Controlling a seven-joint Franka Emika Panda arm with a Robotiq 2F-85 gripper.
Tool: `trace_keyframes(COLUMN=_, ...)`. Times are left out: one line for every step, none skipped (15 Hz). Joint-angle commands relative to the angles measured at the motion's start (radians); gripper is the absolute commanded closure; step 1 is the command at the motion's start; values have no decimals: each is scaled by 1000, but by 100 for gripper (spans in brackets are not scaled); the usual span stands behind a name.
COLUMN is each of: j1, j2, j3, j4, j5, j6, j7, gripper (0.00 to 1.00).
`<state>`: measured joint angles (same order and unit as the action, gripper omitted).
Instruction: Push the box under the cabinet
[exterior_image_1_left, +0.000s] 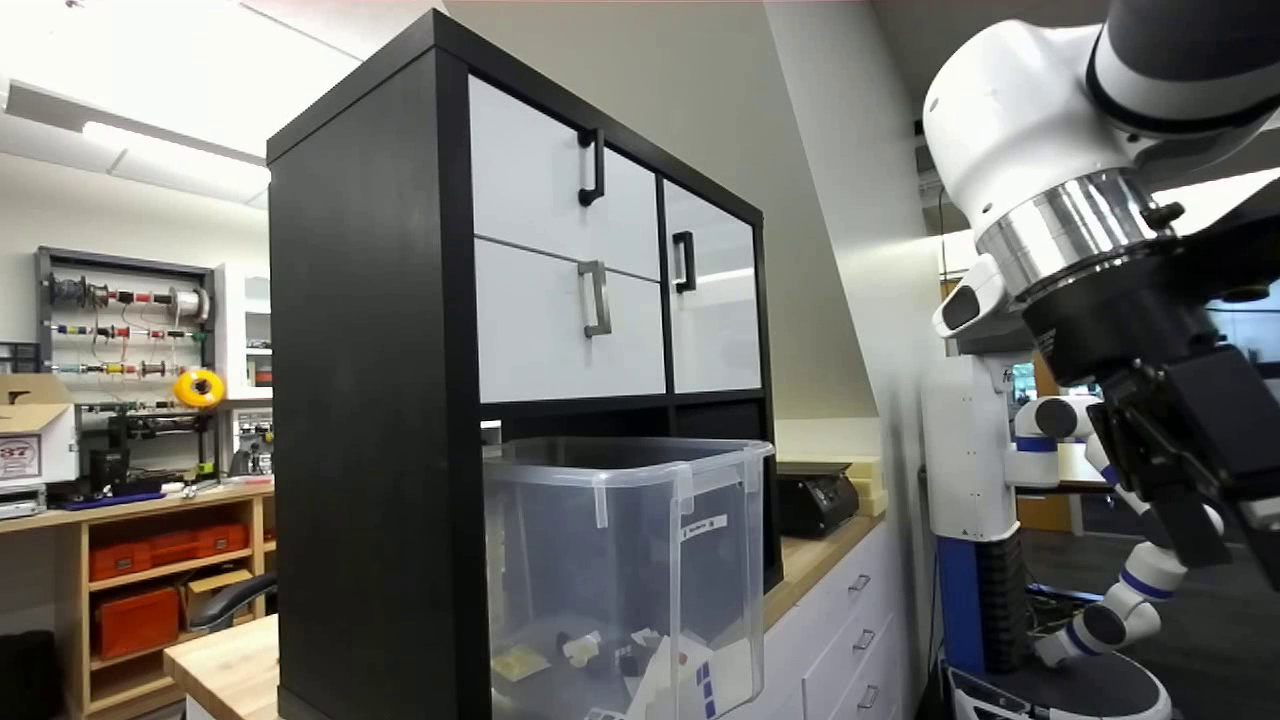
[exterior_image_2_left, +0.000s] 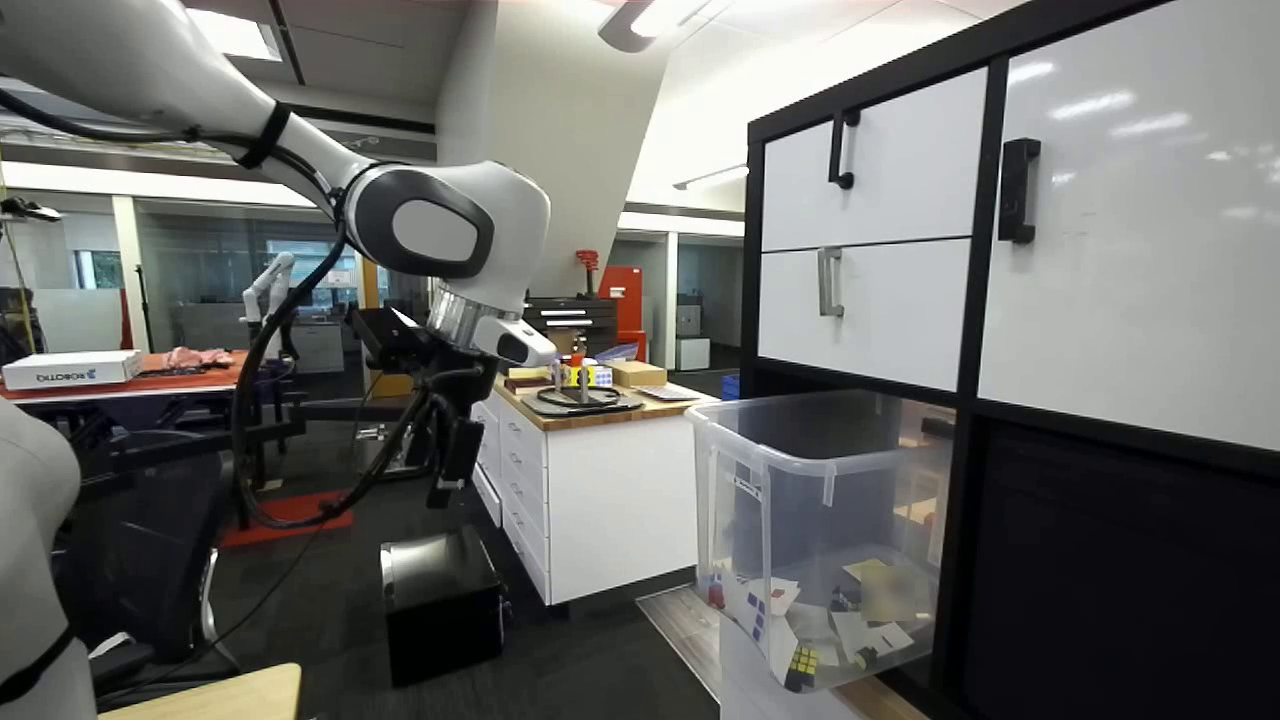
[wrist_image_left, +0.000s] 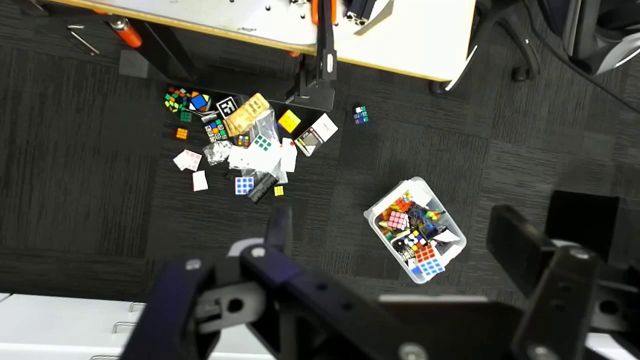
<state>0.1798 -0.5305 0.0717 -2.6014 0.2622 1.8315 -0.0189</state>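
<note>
The box (exterior_image_1_left: 620, 570) is a large clear plastic bin with pale papers and small items inside. In both exterior views it stands partly in the open lower compartment of the cabinet, below the small drawers, and juts out in front. It also shows in an exterior view (exterior_image_2_left: 830, 530). The cabinet (exterior_image_1_left: 570, 330) has a black frame and white fronts with dark and grey handles; it also shows in an exterior view (exterior_image_2_left: 870, 320). My gripper (wrist_image_left: 397, 232) is open and empty, pointing down, well apart from the box in front of the cabinet (exterior_image_2_left: 452, 480). Box and cabinet are not clearly visible in the wrist view.
A wooden counter (exterior_image_1_left: 835, 545) with white drawers bears the cabinet and a black device (exterior_image_1_left: 815, 495). A white counter unit (exterior_image_2_left: 620, 520) stands beyond the box. Below my gripper, the floor holds a small bin of puzzle cubes (wrist_image_left: 372, 215) and scattered items (wrist_image_left: 260, 150).
</note>
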Motion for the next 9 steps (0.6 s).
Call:
trace_keyframes(j1=-11, j2=0, j3=10, j4=2, j5=4, j6=-4, j7=-4, gripper=0)
trace_keyframes(j1=-11, j2=0, j3=10, j4=2, j5=4, j6=-4, j7=-4, gripper=0)
trace_keyframes(j1=-12, j2=0, j3=12, j4=1, j5=1, j6=2, j7=-1, gripper=0)
trace_keyframes(j1=-14, j2=0, j3=19, j4=-3, j5=-5, j6=22, j7=4, gripper=0)
trace_keyframes(j1=-16, j2=1, j3=24, j4=-7, j5=-10, j6=46, j7=7, gripper=0)
trace_keyframes(j1=-17, j2=3, j3=28, j4=-8, j5=-14, j6=67, j7=11, gripper=0)
trace_keyframes(j1=-18, j2=5, j3=32, j4=-10, j5=-16, j6=93, j7=14, gripper=0)
trace_keyframes(j1=-20, j2=9, j3=39, j4=-13, j5=-22, j6=133, j7=19, gripper=0)
trace_keyframes(j1=-22, j2=14, j3=45, j4=-16, j5=-26, j6=170, j7=22, gripper=0)
